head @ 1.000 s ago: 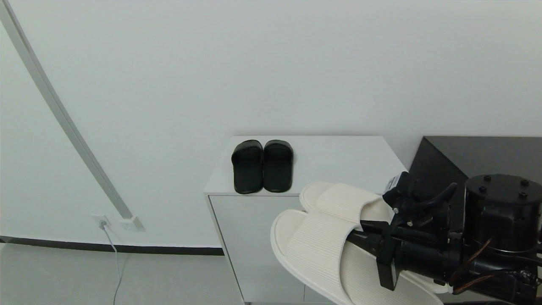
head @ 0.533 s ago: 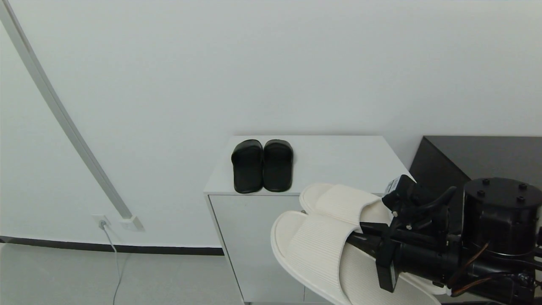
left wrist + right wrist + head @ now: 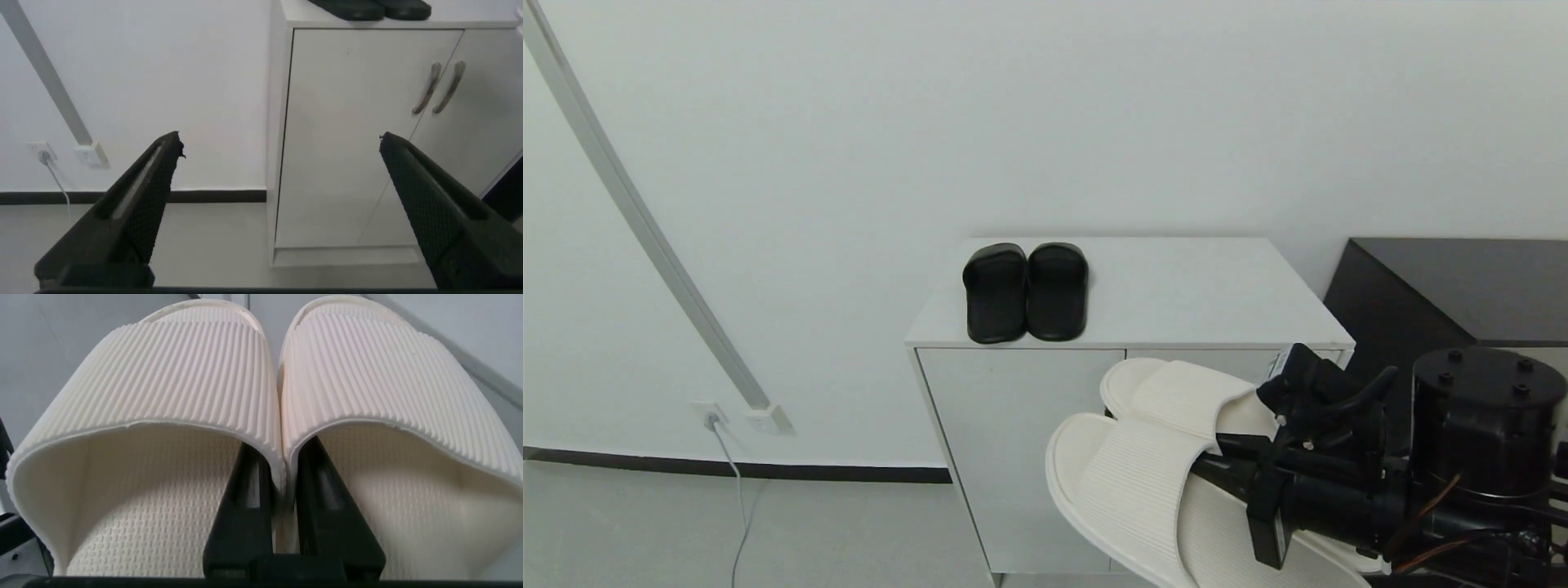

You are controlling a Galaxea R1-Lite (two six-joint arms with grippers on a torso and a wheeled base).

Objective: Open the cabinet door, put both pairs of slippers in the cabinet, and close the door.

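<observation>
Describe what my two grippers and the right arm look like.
Left gripper: two long matte-black fingers, tapering, with finely textured inner faces. Right gripper: two flat black fingers on a black body. Right arm: black throughout, a round joint housing with bolts on top, thin reddish-brown cables beneath, a small white label near the wrist.

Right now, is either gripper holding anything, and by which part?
The right gripper holds both white slippers, one finger inside each, pinching their adjoining inner sides under the straps. The left gripper is open, empty.
</observation>
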